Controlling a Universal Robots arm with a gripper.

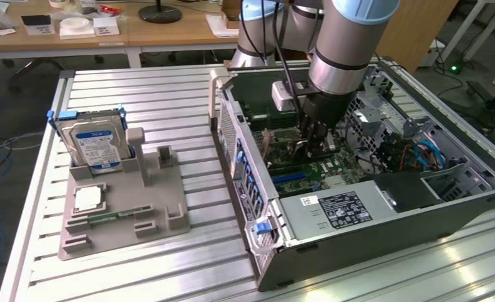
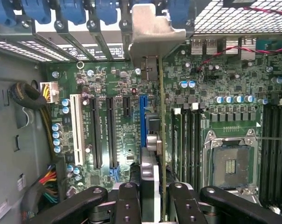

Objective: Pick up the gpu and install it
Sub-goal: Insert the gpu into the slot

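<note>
Inside the case: the gpu [image 2: 160, 140] is standing on edge over the motherboard [image 2: 113, 84], silver bracket [image 2: 155, 35] up against the rear slots.
Feel: I'm guessing light, stiff, fragile; best gripped by the board edges, not the components.
Gripper [image 2: 152, 196]: I'm pinching the card's top edge between the fingers [image 2: 127, 200].
Blue slot [image 2: 142, 112]: sitting just beside the card.
Hard drive [image 1: 96, 139]: parked well apart on the grey tray [image 1: 121, 214].
</note>
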